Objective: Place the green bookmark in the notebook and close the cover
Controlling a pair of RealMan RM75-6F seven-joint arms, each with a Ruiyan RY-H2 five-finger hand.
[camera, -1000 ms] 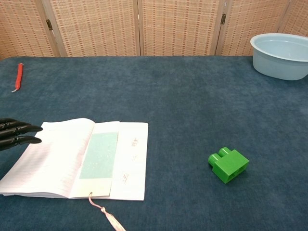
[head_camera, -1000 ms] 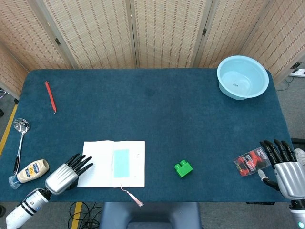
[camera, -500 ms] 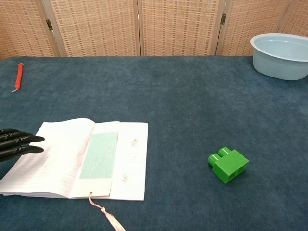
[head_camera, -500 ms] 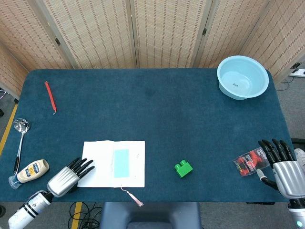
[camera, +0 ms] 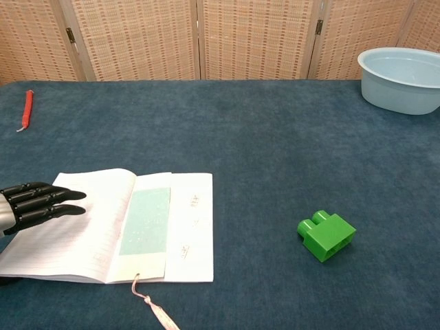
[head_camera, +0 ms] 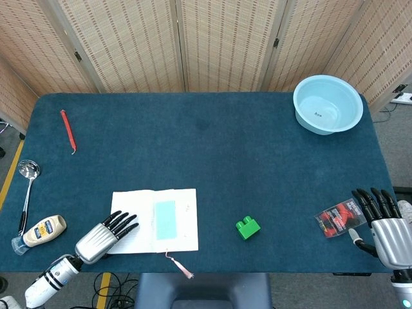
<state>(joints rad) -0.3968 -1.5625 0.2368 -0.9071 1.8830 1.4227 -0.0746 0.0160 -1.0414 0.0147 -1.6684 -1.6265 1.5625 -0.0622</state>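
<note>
Along the table's near edge, toward its left corner, the notebook (head_camera: pixel 154 221) lies open with the green bookmark (head_camera: pixel 165 219) flat on its pages and a tasselled cord (head_camera: pixel 179 265) trailing off the bottom. Placement looks done; closing the cover is what remains. To do it well, the left hand (head_camera: pixel 103 236) should slide its fingertips (camera: pixel 74 202) under the outer left edge and swing that side over the spine without nudging the bookmark. That hand holds nothing, its fingers extended over the left page, whether touching I cannot tell. At the near right corner the right hand (head_camera: pixel 386 226) is also empty, fingers apart. Between them sits a green block (head_camera: pixel 248 228).
</note>
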